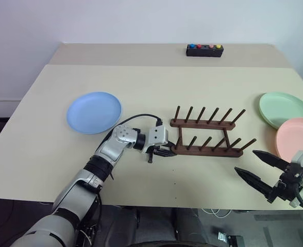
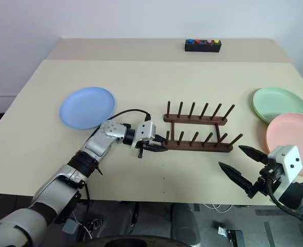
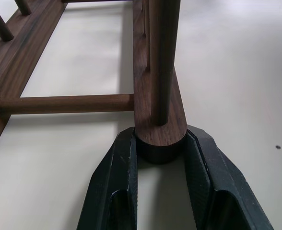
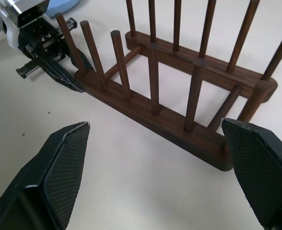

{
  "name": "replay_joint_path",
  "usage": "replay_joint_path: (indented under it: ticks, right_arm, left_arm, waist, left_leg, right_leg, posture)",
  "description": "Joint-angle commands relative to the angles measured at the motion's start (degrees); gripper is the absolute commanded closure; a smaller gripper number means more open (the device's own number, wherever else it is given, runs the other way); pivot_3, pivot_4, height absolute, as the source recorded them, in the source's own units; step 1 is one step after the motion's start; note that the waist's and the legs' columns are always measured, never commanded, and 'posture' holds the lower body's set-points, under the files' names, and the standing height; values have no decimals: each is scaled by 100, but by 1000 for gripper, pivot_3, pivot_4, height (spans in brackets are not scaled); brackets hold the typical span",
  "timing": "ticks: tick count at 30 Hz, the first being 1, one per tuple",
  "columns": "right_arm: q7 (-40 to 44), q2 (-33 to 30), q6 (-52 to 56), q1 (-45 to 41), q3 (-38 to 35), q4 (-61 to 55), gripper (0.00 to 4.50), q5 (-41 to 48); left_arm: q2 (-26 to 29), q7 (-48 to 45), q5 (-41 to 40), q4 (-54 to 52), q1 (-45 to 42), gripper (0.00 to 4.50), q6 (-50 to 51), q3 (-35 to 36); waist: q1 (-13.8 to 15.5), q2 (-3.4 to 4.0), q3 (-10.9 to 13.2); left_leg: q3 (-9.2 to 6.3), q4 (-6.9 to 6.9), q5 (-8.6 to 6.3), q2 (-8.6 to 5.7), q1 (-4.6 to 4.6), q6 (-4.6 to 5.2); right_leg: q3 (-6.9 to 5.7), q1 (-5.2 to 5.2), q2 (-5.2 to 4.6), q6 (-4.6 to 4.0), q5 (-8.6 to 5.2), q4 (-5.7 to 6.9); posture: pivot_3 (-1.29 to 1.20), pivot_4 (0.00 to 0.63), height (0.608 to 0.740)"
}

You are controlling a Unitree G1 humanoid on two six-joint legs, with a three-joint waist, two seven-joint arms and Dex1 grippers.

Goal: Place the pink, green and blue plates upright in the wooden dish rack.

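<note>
The wooden dish rack stands mid-table, its pegs leaning right. My left gripper is shut on the left end of the rack's near rail, one finger on each side. The blue plate lies flat on the table to the left, behind my left arm. The green plate lies flat at the right edge, with the pink plate in front of it, overlapping its rim. My right gripper hovers open and holding nothing near the front right edge, pointing at the rack's right end.
A black box with coloured buttons sits at the table's far edge. The table's front edge runs just below my right gripper. Bare tabletop lies between the rack and the plates on either side.
</note>
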Motion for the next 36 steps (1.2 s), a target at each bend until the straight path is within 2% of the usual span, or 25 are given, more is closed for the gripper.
replay_joint_path:
  ticks: [1, 8, 10, 11, 14, 20, 22, 24, 25, 30, 31, 36]
  right_arm:
    - [-9, 11, -104, 18, -118, -186, 0, 41]
    - [-31, -83, -49, -130, -41, -119, 0, 18]
    - [-21, -89, -37, -140, -30, -120, 0, 15]
    - [-17, -94, -30, -142, -33, -123, 0, 19]
    - [-2, -118, -3, -133, -68, -134, 0, 42]
    - [47, -141, 53, 49, -212, -176, 0, 62]
    - [16, -147, 52, 163, -199, -184, 548, -60]
    - [-77, -189, 74, 285, -90, -140, 1295, -316]
    - [-156, -215, 94, 319, 0, -86, 1850, -490]
    - [-511, -226, -8, 184, 461, 262, 4325, -1274]
    - [-591, -240, -23, 110, 561, 360, 4477, -1427]
    - [-815, -315, -3, -319, 972, 685, 4477, -1904]
  left_arm:
    - [-49, -69, 96, -11, 1, 3738, -76, -35]
    - [-5, -111, 100, -66, 67, 3738, 19, 10]
    - [-5, -89, 71, -106, 85, 2664, 59, 47]
    - [1, -76, 54, -150, 99, 2439, 74, 70]
    - [56, -83, 17, -328, 166, 977, 168, 150]
    - [365, -52, -202, -1016, 404, 977, 631, 414]
    - [583, -118, -392, -1407, 594, 914, 906, 568]
    - [851, -256, -630, -1879, 884, 1443, 1214, 700]
    - [991, -341, -724, -2143, 1051, 1797, 1342, 715]
    - [1194, -296, -805, -2982, 1534, 4245, 1724, 534]
    - [1139, -186, -696, -3041, 1543, 4434, 1783, 430]
    - [692, 294, -469, -3141, 1505, 4434, 2094, 48]
  waist:
    - [4, 0, 0]
    - [-4, 0, 0]
    - [-2, 0, 0]
    - [-4, 0, 0]
    - [-10, 0, 0]
    - [-35, 1, 0]
    - [-49, 1, 1]
    - [-67, 2, 0]
    - [-76, 4, -1]
    - [-104, 2, 0]
    - [-104, 1, 1]
    - [-124, 2, 0]
  left_leg:
    - [0, 0, 0, 0, 0, 0]
    - [0, -1, 0, 0, 1, 0]
    - [0, -1, 0, 0, 1, 0]
    - [-1, -2, 0, 0, 1, 0]
    - [-1, -3, -1, 0, 1, 1]
    - [-1, -3, -1, 1, 2, 1]
    - [-1, -6, -1, 2, 2, 1]
    - [-1, -9, -1, 3, 1, 1]
    - [-1, -10, -1, 3, 2, 1]
    - [-1, -4, -1, 3, 0, 1]
    - [-1, -1, -1, 2, 0, 1]
    - [0, 0, -1, 1, 2, 1]
  right_leg:
    - [0, 0, 0, 0, 0, 0]
    - [0, 0, 0, 0, 0, 1]
    - [0, 0, 0, 1, 0, 1]
    - [0, -1, 0, 1, 0, 1]
    - [0, -1, 0, 2, 0, 1]
    - [0, -2, 1, 2, 1, 3]
    - [0, -5, 1, 2, 1, 4]
    - [0, -7, 1, 2, 1, 4]
    - [0, -7, 1, 1, 1, 5]
    - [0, -4, -2, -6, -3, 3]
    - [0, -2, -2, -18, -9, 3]
    - [0, -2, -2, -15, -6, 3]
  posture:
    - [0, 150, 740]
    - [0, 150, 740]
    - [0, 150, 740]
    - [0, 150, 740]
    - [0, 150, 740]
    - [0, 150, 740]
    - [0, 150, 740]
    - [0, 150, 740]
    - [0, 150, 740]
    - [0, 150, 740]
    - [0, 150, 740]
    - [0, 150, 740]
